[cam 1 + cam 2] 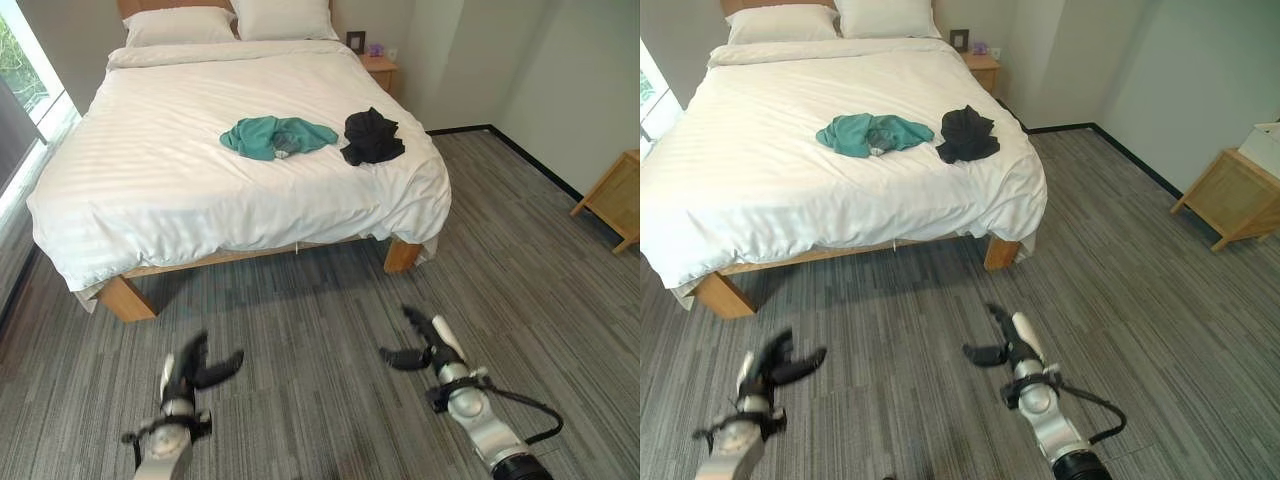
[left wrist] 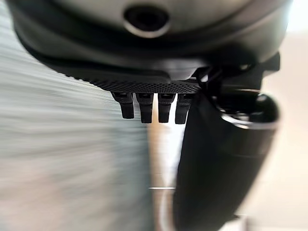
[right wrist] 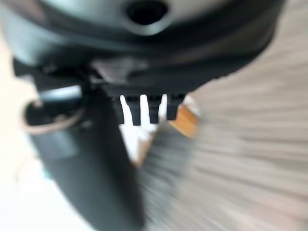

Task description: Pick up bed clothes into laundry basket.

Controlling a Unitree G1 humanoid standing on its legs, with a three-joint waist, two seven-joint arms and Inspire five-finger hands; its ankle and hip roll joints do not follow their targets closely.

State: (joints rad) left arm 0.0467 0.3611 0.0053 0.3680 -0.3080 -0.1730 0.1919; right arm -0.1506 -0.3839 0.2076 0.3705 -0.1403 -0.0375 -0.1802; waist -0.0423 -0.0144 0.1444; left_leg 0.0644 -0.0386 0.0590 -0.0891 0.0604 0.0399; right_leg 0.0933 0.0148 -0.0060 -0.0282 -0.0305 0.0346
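A teal garment lies crumpled on the white bed, near its foot end. Just right of it sits a black garment, close to the bed's right corner. My left hand hangs over the carpet in front of the bed, fingers straight and thumb spread, holding nothing. My right hand is over the carpet below the bed's right corner, also open and empty. In the wrist views the left hand's fingers and the right hand's fingers stretch straight out. Both hands are well short of the clothes.
Two pillows lie at the head of the bed. A wooden nightstand stands beside the bed at the back right. A wooden cabinet is against the right wall. A window runs along the left. Grey carpet stretches before the bed.
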